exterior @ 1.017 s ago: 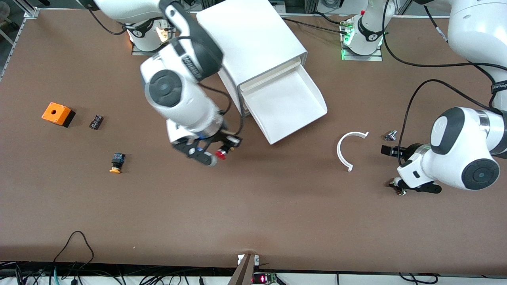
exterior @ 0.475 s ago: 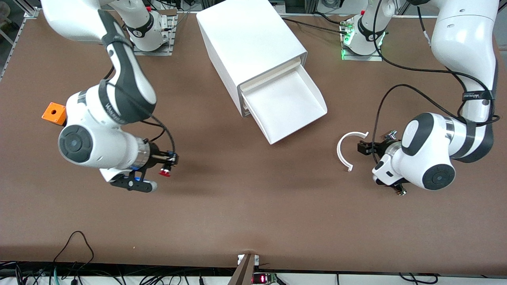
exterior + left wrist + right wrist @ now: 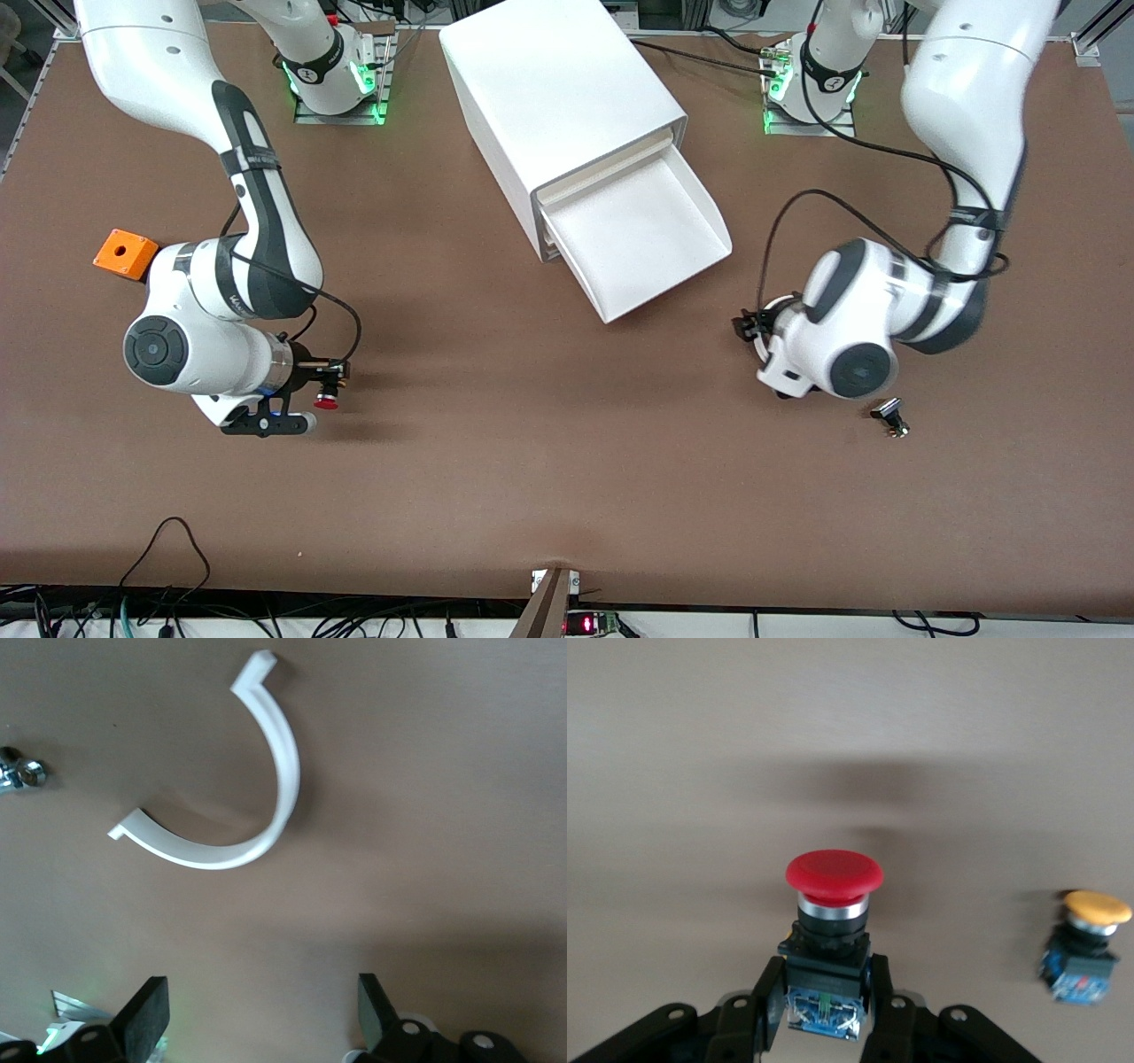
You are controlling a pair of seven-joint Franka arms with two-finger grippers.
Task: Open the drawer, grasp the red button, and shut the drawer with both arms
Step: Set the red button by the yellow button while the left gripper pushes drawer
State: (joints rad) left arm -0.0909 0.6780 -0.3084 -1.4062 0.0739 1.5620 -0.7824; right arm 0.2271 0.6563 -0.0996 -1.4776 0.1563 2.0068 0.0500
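The white cabinet point(image 3: 558, 97) stands at the table's middle near the bases, and its drawer point(image 3: 651, 239) is pulled out and shows nothing inside. My right gripper point(image 3: 330, 383) is shut on the red-capped button point(image 3: 326, 400), holding it by its black-and-blue body over bare table toward the right arm's end. In the right wrist view the button point(image 3: 833, 904) sits upright between the fingers point(image 3: 766, 1001). My left gripper point(image 3: 742, 326) is open and empty over the table beside the drawer's front. Its fingers point(image 3: 146, 1019) stand wide apart.
A white curved strip point(image 3: 266, 806) lies under the left hand, with a small metal part point(image 3: 19, 773) beside it. Another small part point(image 3: 890, 416) lies nearer the camera. An orange box point(image 3: 127, 253) sits by the right arm. The orange-yellow button point(image 3: 1090, 943) lies on the table.
My right arm has carried the red button away from the drawer toward its own end of the table. My left arm has moved toward the drawer, over the white curved strip.
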